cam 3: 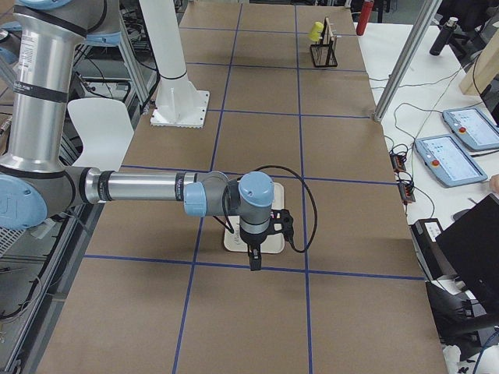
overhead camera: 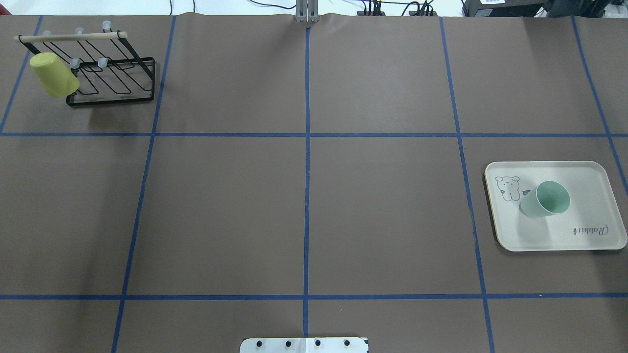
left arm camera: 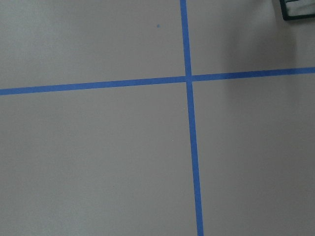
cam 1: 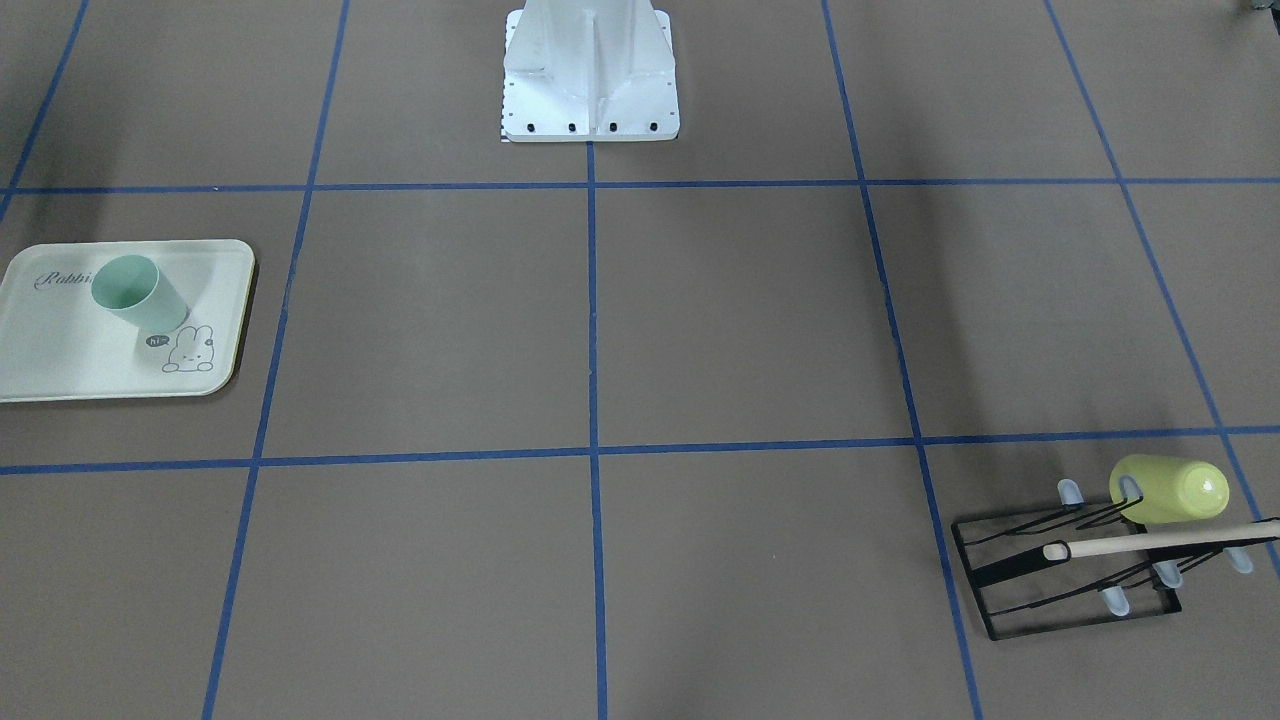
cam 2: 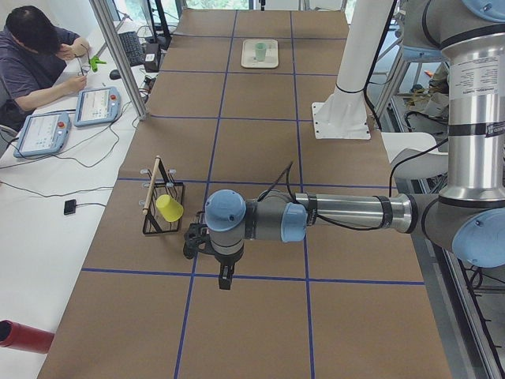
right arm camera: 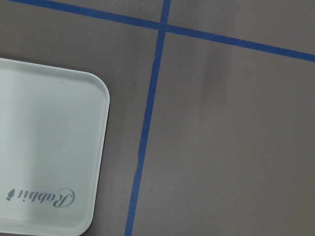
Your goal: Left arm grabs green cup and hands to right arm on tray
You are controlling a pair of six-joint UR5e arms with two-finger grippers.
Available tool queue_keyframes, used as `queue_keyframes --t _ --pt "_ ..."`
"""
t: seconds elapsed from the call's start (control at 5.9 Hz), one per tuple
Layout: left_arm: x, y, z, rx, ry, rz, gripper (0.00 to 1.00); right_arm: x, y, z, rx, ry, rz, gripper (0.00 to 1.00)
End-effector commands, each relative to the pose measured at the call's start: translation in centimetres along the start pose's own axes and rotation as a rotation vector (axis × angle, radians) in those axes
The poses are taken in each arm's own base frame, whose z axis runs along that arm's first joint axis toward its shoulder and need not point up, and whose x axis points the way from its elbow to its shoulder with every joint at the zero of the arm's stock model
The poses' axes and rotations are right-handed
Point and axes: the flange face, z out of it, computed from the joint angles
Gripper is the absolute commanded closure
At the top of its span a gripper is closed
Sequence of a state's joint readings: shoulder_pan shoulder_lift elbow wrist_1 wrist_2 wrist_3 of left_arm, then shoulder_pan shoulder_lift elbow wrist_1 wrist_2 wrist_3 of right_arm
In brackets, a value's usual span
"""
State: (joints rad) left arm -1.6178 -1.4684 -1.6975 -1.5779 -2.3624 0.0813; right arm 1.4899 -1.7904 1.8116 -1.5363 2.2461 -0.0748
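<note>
1. Mint plastic green cup (overhead camera: 545, 199) stands upright on tray (overhead camera: 554, 235), at the right arm's end of the bench.
2. Left hand (cam 2: 224, 276) hangs near rack (overhead camera: 117, 83), right hand (cam 3: 255, 259) by the tray. Spread or pressed together: cannot tell.
3. Risk: left arm grabs the nearer yellow-green cup (overhead camera: 53, 74) instead.
4. Risk: the long cross-bench reach clips the tray rim and tips the cup.

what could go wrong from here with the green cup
1. The green cup already stands on the tray, far on the robot's right, while the left gripper hangs near the rack. Grabbing it likely needs a long cross-table reach.
2. The yellow-green cup on that rack is closer and could be taken by mistake.
3. The right gripper hangs beside the tray and might knock the cup.
</note>
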Motion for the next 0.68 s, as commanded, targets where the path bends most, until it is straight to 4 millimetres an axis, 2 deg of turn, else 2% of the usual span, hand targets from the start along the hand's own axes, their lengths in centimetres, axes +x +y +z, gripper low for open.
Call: queue_keyframes --t 0.0,0.51 --pt "-0.35 0.59 0.35 -0.008 -0.001 -0.009 0.0 -0.04 -0.19 0.27 -0.001 -0.002 -0.007 0.0" --pt "-0.34 0.86 0.42 -0.008 0.005 -0.008 0.0 0.42 0.49 0.9 -0.018 -0.003 0.004 0.0"
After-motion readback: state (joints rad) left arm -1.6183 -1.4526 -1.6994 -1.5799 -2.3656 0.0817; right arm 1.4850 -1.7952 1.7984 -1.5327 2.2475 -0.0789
